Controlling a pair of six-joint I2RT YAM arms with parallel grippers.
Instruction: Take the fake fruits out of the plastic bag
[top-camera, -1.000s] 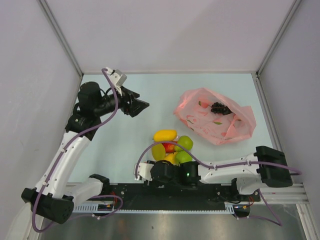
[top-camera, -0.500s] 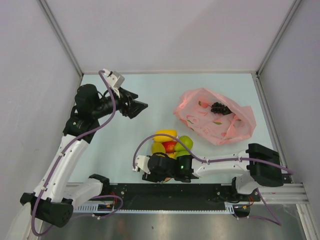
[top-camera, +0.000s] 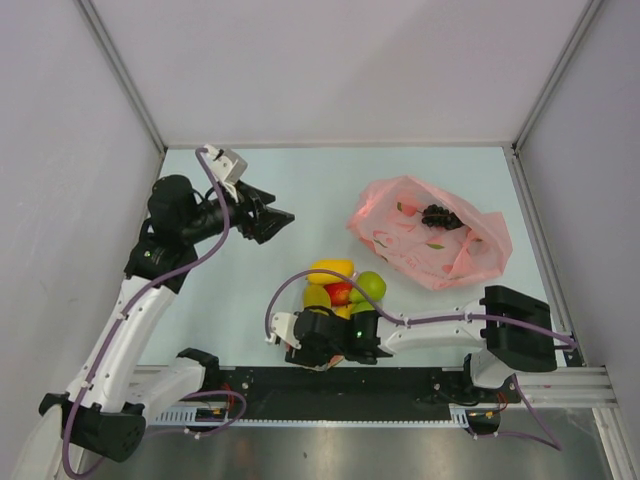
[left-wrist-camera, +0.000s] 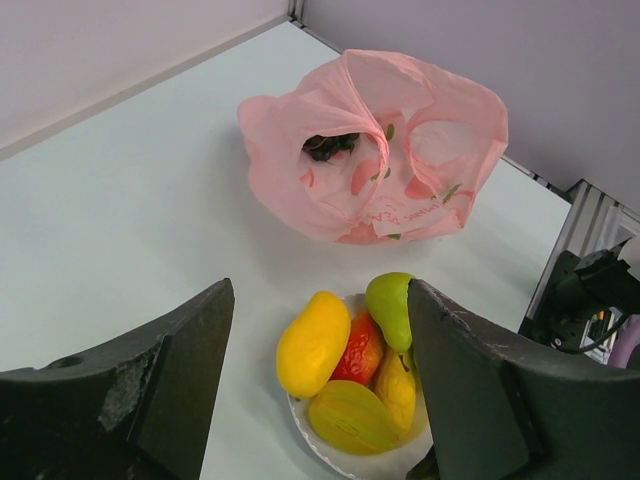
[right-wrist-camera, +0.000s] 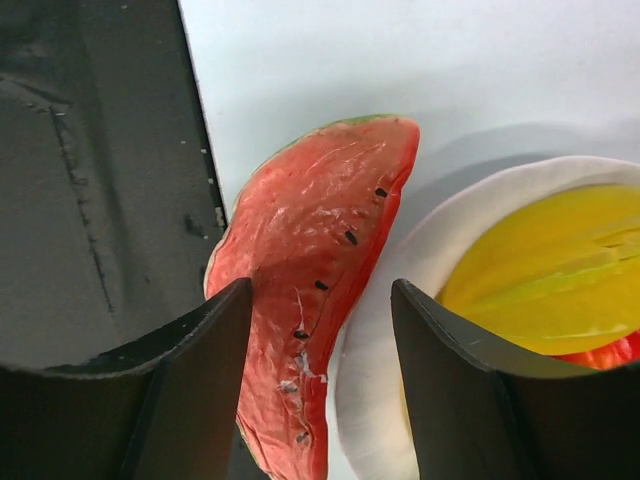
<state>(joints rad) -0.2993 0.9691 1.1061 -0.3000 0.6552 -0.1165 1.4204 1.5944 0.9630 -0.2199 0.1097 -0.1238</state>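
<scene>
Fruits lie heaped in a bowl ahead of the spread left fingers — grapes sit in the bag beyond. Watermelon slice lies between the spread right fingers, on the table just beside the bowl.

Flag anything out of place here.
Yes: the watermelon slice lies on the table outside the white bowl, beside its rim, while the other fruits sit in the bowl. The grape bunch is inside the pink bag.
</scene>
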